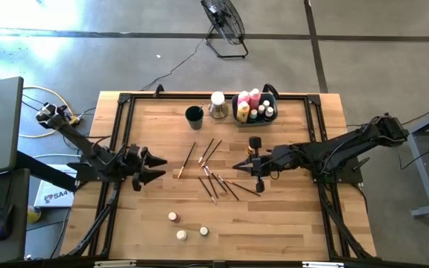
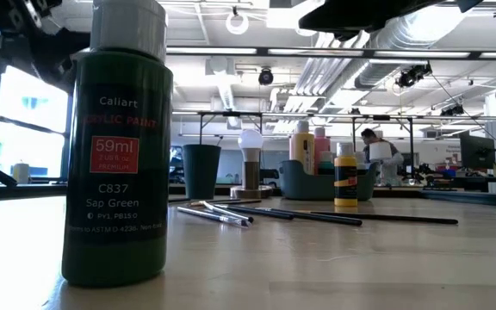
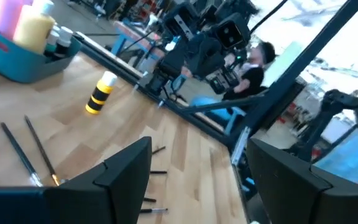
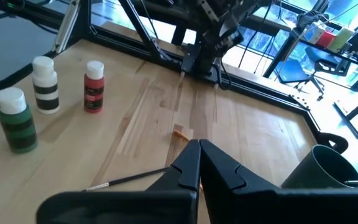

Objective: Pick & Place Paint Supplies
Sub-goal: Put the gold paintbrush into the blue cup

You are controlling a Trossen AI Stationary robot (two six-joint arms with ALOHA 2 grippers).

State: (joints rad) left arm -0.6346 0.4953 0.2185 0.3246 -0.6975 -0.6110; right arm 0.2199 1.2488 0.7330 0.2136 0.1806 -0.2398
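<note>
Several thin dark-handled brushes (image 1: 208, 173) lie scattered flat on the wooden table's middle. A yellow paint bottle (image 1: 255, 143) stands upright just beyond them. Three small bottles stand near the front edge: green (image 4: 16, 121), white with black bands (image 4: 45, 84) and red (image 4: 93, 87). More bottles stand in the grey-blue bin (image 1: 255, 108) at the far side. My left gripper (image 1: 161, 168) hovers open at the left of the brushes, holding nothing. My right gripper (image 4: 197, 157) hovers shut above the brushes' right side, with one brush (image 4: 129, 179) lying below it.
A dark round cup (image 1: 194, 114) and a white-topped object (image 1: 217, 104) stand left of the bin. A black frame (image 1: 125, 100) runs round the table's edges. A fan (image 1: 226, 26) stands on the floor beyond. A person (image 2: 377, 155) sits in the room behind.
</note>
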